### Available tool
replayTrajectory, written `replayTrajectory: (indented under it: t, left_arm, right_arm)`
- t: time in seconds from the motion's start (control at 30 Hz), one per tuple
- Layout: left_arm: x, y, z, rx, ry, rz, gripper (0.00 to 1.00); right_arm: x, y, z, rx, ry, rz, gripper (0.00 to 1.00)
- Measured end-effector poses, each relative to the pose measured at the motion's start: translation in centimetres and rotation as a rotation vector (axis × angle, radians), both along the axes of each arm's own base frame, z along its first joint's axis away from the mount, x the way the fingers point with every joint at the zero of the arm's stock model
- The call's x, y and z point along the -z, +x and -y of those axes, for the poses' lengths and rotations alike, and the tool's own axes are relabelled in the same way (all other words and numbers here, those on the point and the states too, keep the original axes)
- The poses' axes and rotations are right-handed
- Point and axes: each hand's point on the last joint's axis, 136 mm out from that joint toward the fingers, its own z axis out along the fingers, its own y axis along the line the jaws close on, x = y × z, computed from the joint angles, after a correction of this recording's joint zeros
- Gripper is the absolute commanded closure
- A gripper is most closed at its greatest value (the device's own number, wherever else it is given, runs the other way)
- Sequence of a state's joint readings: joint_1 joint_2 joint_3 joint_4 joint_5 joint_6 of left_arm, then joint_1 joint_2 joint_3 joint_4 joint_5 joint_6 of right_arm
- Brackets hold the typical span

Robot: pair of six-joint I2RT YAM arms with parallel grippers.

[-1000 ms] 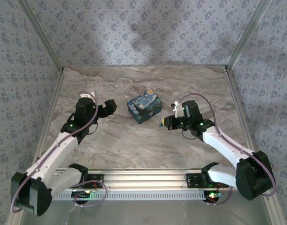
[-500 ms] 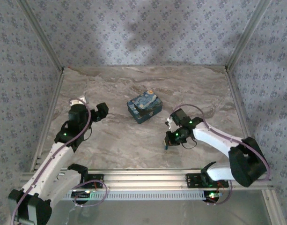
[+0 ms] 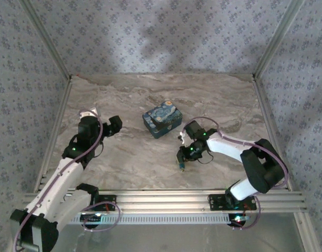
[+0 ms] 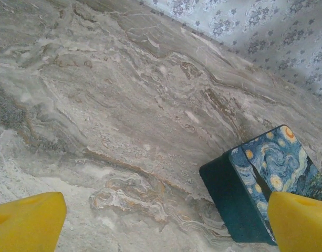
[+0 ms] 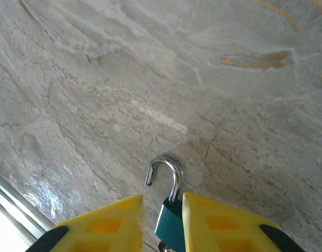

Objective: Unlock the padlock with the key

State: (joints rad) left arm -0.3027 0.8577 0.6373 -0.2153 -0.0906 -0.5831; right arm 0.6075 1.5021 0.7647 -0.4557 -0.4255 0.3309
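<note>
The padlock (image 5: 169,223) is a small teal body with a silver shackle (image 5: 173,169) swung open, one end free. It sticks out between the yellow fingers (image 5: 224,220) of my right gripper (image 5: 163,203), which is opening around it. The shackle lies flat along the marble, close to or touching it. From above, that gripper (image 3: 183,157) hangs low over the table's front middle, a teal bit (image 3: 182,166) under it. A dark bit at the padlock's lower end may be the key; I cannot tell. My left gripper (image 3: 116,124) stands open, apart from everything.
A flat box (image 3: 162,120) printed with a blue night sky and yellow swirls, teal-sided, lies mid-table; in the left wrist view the box (image 4: 266,189) sits by the right fingertip (image 4: 300,220). Patterned walls enclose three sides. The aluminium rail (image 3: 166,199) runs along the near edge.
My right gripper has carried the padlock from beside the box down towards the front, now low over the marble. The left arm pulled back leftwards, then stayed put.
</note>
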Motion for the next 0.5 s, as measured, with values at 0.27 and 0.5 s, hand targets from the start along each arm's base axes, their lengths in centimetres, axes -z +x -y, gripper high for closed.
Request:
replayTrajectory:
  t: [0.27,0.5]
  left_arm:
    - [-1.7,0.5,-0.2,-0.001,0.01,0.029,0.02]
    - [-3.1,0.8,-2.4,-0.058,0.123,0.085,0.02]
  right_arm:
    - [-5.4,3.7,1.4,0.053,0.011,0.261,0.55]
    - [-14.1,8.7,6.3,0.235,0.016,0.681,0.29]
